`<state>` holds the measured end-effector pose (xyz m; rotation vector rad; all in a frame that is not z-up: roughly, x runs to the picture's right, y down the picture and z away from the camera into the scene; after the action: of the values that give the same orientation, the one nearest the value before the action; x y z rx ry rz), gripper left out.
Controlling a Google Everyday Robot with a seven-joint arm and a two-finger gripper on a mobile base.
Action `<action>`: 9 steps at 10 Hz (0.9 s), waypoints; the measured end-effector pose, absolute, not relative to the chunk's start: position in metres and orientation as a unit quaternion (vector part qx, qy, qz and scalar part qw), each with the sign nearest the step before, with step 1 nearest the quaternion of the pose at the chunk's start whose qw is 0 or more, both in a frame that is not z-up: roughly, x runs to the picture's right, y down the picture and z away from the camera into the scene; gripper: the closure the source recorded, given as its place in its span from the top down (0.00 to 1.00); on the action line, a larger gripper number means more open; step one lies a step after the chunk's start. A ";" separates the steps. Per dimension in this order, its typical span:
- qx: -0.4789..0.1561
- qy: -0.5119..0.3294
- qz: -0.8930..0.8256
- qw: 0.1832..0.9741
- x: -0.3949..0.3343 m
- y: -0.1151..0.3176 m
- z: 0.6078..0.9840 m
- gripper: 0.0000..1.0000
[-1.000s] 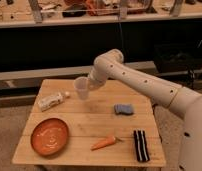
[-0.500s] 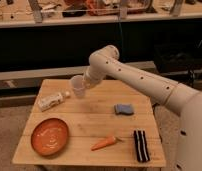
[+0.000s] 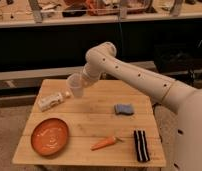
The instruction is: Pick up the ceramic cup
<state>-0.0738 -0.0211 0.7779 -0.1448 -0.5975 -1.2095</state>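
Observation:
The ceramic cup [image 3: 75,85] is a small pale tumbler. It hangs tilted above the back left part of the wooden table [image 3: 89,122], clear of the surface. My gripper [image 3: 82,81] is at the end of the white arm that reaches in from the right. It is shut on the cup's right side, and the cup partly hides the fingers.
A white bottle [image 3: 50,101] lies on its side just left of and below the cup. An orange plate [image 3: 50,136] sits at the front left. A carrot [image 3: 106,143], a blue sponge [image 3: 124,108] and a black striped bar [image 3: 140,145] lie to the right. A dark shelf stands behind.
The gripper has carried the cup a little to the left and slightly up, and the cup now tilts more. The other objects have not moved.

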 end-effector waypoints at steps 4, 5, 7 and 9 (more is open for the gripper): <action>-0.063 -0.279 -0.571 0.770 -0.080 -0.029 0.775 0.00; -0.062 -0.279 -0.573 0.768 -0.081 -0.031 0.774 0.00; -0.060 -0.281 -0.580 0.762 -0.084 -0.035 0.774 0.00; -0.057 -0.283 -0.586 0.757 -0.087 -0.040 0.773 0.00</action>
<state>-0.0870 -0.0396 0.7732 -0.1232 -0.6174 -1.2764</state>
